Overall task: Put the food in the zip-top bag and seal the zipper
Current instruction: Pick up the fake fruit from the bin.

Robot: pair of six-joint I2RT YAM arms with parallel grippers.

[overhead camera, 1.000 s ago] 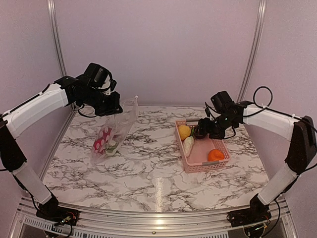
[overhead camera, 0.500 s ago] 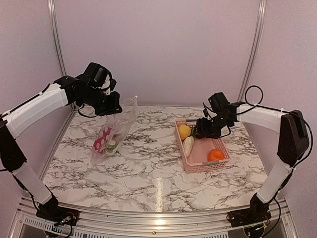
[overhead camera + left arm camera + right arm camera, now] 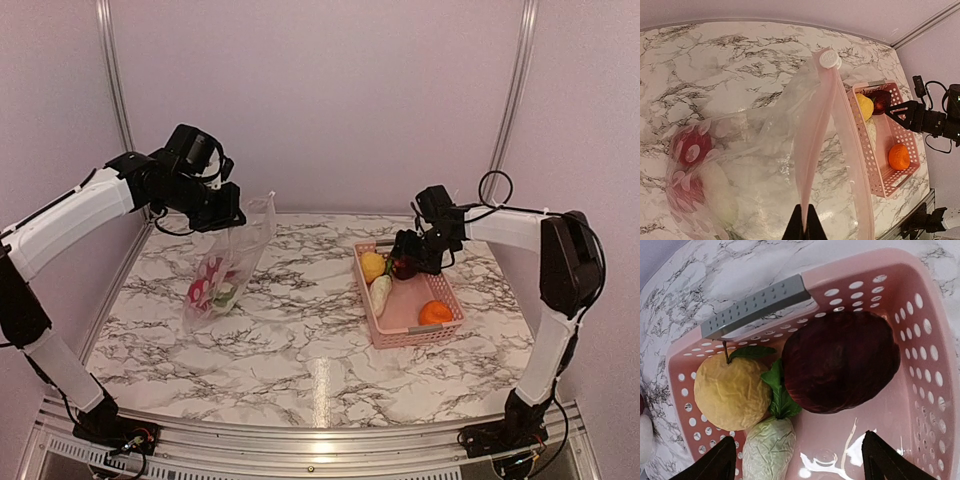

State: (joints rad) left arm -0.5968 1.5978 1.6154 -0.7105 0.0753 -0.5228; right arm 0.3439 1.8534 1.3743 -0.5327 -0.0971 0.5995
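We see the left claw (image 3: 804, 226) pinched narrow on the mouth edge of the zip-top bag (image 3: 760, 165), gripping it at the zipper (image 3: 816, 125). The bag hangs slanted with its bottom on the left of the worktop (image 3: 320, 330), and red pieces (image 3: 690, 150) and a pale piece (image 3: 717, 192) lie inside. The right claw (image 3: 801, 460) is spread wide and empty, low over the far end of the pink basket (image 3: 935, 385), close to the dark maroon round fruit (image 3: 840, 367). Beside that fruit lie the yellow one (image 3: 732, 392), the green leaf (image 3: 779, 392) and a white oblong piece (image 3: 769, 450), with the orange one (image 3: 435, 312) at the basket's near end.
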